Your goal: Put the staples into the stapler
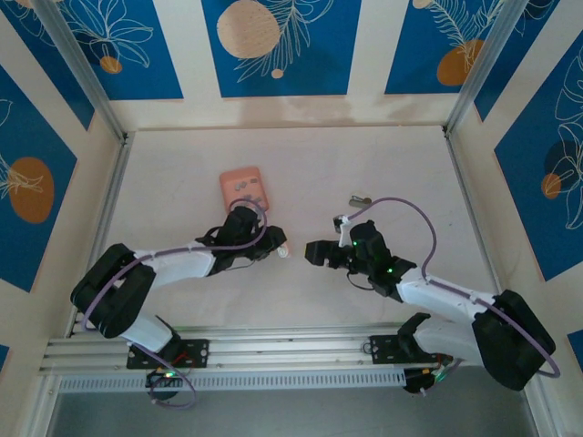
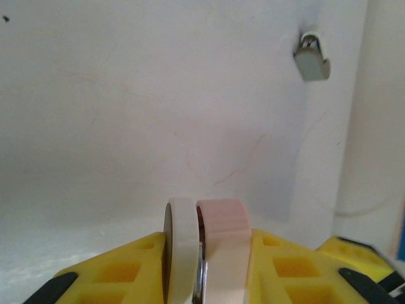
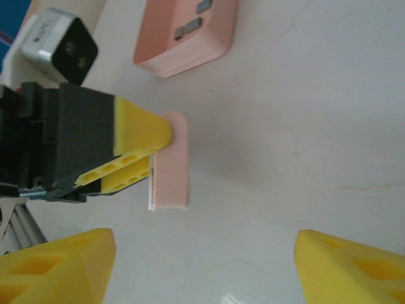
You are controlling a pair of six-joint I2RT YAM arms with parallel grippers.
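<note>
Right wrist: pink tray (image 3: 183, 60) holds grey staples (image 3: 188, 28).

Grips the stapler (image 1: 281, 248) in the left gripper (image 1: 274, 244) near the middle of the bench (image 1: 182, 164). Points the right gripper (image 1: 314, 252) at it, just apart. Has a pink tray (image 1: 243, 189) beyond, a grey object (image 1: 359, 200) nearer the right edge.

Both arms bend in toward the middle, the left gripper (image 1: 275, 246) pinching the stapler (image 2: 218, 247) and the right gripper (image 1: 314, 252) open, facing it.
</note>
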